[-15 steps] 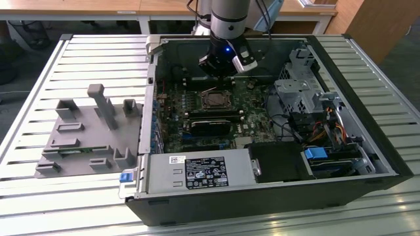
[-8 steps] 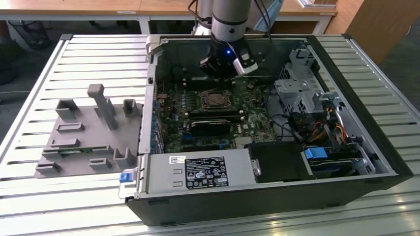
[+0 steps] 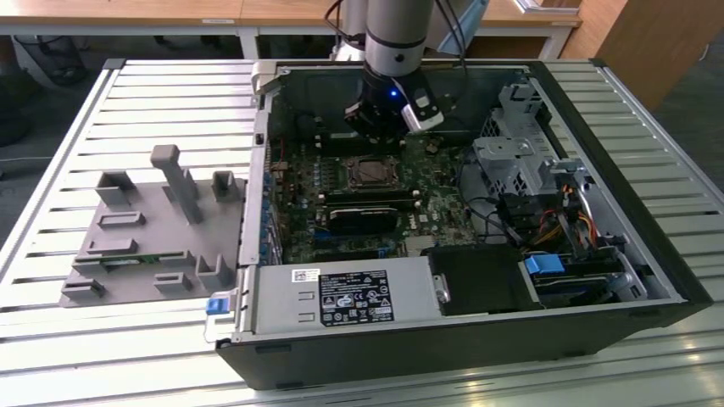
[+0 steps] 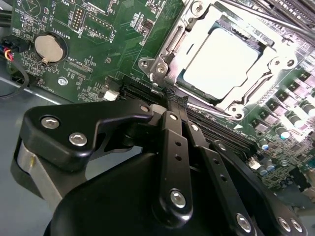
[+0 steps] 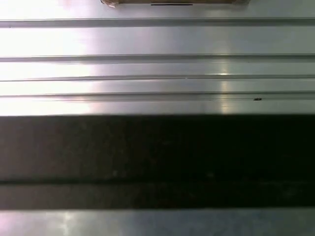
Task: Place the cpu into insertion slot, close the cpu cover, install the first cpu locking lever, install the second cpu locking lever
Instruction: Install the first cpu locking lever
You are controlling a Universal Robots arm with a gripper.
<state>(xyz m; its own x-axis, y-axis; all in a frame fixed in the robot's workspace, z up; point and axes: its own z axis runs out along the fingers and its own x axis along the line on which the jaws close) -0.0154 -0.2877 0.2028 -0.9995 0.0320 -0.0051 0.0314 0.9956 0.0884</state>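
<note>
The cpu (image 4: 221,64) lies flat in its socket on the green motherboard, its pale metal top showing through the window of the cpu cover (image 4: 170,46). The silver cover frame is down around it. My gripper (image 4: 173,98) is shut, its black fingers pressed together with the tips right at the socket's near corner. I cannot tell whether the tips touch a locking lever there. A thin metal rod (image 4: 261,18) runs along the socket's far side. In the exterior view my gripper (image 3: 379,136) hangs just behind the socket and the cpu (image 3: 371,172) inside the open computer case.
A coin battery (image 4: 47,46) sits on the board beside the socket. A black card (image 3: 364,212) lies in front of the socket, a drive cage (image 3: 515,161) and cables to the exterior view's right, a power supply (image 3: 339,297) in front. A grey fixture tray (image 3: 147,229) rests on the slatted table.
</note>
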